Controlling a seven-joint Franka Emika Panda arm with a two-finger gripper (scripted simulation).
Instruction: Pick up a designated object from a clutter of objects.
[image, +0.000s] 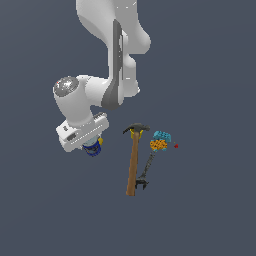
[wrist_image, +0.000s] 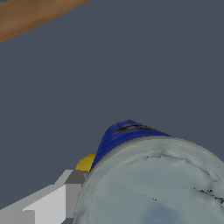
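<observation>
Hanging low over the grey floor (image: 210, 210) at the exterior view's left, with the white arm (image: 107, 75) bent down from above and the gripper (image: 93, 148) pointed at the can (image: 92, 149). Can partly hidden under the hand there, its blue side showing, with a dab of yellow lemon (image: 100, 141) just beside it. Seen far closer from the wrist: silvery-grey lid (wrist_image: 153, 183) filling much of the picture, blue wall (wrist_image: 120, 135) curving away behind it, lemon (wrist_image: 86, 162) peeking out at the can's edge, touching or nearly so. One grey-and-white finger (wrist_image: 72, 192) right against the can's side; the other out of sight, so cannot tell whether clamped on the can or merely around it. Hard also to say whether lifted or resting on the floor. Off to the exterior view's right, well apart from the can: hammer (image: 133, 165) lying with its dark head away from the camera and its wooden handle toward it, dark wrench (image: 144, 176) just beside the handle, cyan-and-orange block (image: 160, 141) at the wrench's far end, and a red speck (image: 176, 146) just past the block. Part of the handle (wrist_image: 35, 13) visible from the wrist too.
</observation>
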